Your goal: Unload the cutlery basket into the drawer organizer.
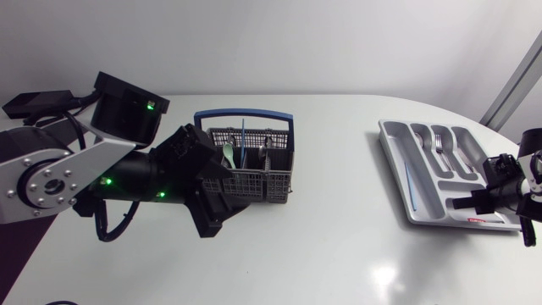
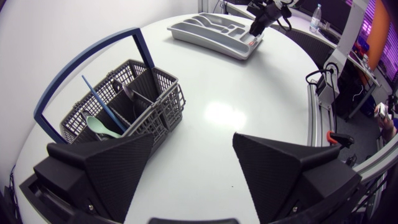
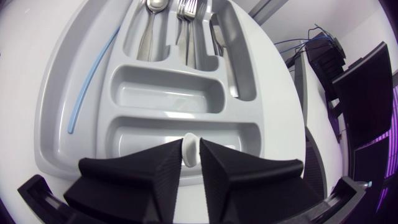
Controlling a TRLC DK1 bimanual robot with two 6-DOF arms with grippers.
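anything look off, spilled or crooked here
Nothing spilled or damaged. The only oddity: the drawer organizer lies skewed on the table, not square with the upright cutlery basket. Its forks lie neatly in their compartment, and the right gripper is shut on a small white item above the organizer.

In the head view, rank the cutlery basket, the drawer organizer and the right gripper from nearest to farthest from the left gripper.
1. Cutlery basket, close beside the left gripper.
2. Drawer organizer, far off toward my right side.
3. Right gripper, over the organizer's far end, farther still.
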